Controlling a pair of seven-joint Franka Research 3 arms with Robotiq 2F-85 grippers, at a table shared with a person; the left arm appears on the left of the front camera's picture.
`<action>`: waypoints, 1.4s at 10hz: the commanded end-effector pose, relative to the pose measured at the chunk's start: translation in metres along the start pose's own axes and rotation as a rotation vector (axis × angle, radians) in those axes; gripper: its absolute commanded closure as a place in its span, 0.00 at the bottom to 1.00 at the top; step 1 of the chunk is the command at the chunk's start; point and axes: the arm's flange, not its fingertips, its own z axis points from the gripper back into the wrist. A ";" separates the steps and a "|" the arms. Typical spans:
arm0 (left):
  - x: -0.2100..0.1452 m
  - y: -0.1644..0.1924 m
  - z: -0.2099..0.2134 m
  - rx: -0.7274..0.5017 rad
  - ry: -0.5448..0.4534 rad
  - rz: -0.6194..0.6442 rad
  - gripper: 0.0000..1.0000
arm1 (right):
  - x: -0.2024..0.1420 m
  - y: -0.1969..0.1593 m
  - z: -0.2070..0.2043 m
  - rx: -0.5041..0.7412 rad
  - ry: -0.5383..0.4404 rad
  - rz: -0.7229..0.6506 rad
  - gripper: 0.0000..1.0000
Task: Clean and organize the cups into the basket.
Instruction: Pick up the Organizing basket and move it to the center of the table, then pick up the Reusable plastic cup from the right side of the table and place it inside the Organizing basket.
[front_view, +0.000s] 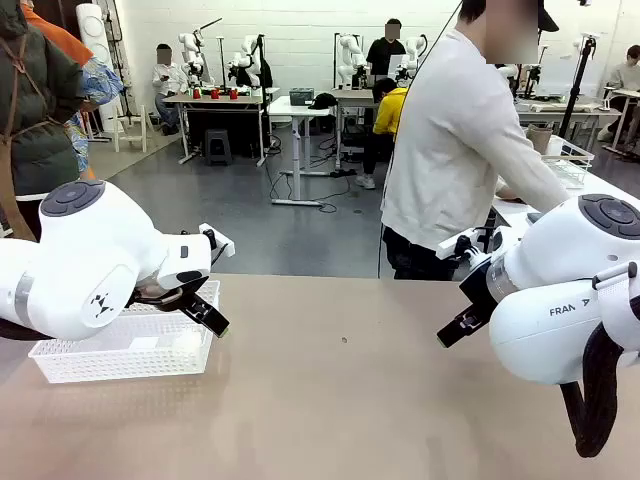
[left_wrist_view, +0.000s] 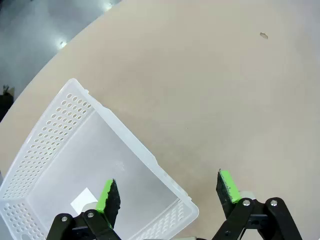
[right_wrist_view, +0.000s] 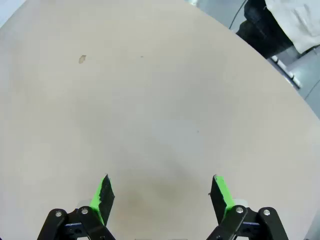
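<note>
Front view: basket (front_view: 120, 350) sits on the desk (front_view: 340, 400), just under the left end effector (front_view: 205, 313). The right end effector (front_view: 462, 326) hangs well apart from the basket.

Left wrist view: it is wide open and empty. One finger (left_wrist_view: 109, 197) is over the basket and one is outside its rim. Going down could bump or tip it.

Right wrist view: open, empty, over the desk.
</note>
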 end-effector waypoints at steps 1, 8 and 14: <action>0.000 0.000 0.000 0.000 0.000 0.000 0.00 | 0.000 0.000 0.000 0.000 0.000 0.000 0.00; 0.000 0.000 0.000 0.000 0.000 0.000 0.00 | 0.000 0.000 0.000 0.000 0.000 0.000 0.00; 0.000 0.000 0.000 0.000 0.000 0.000 0.00 | 0.000 0.000 0.000 0.000 0.000 0.000 0.00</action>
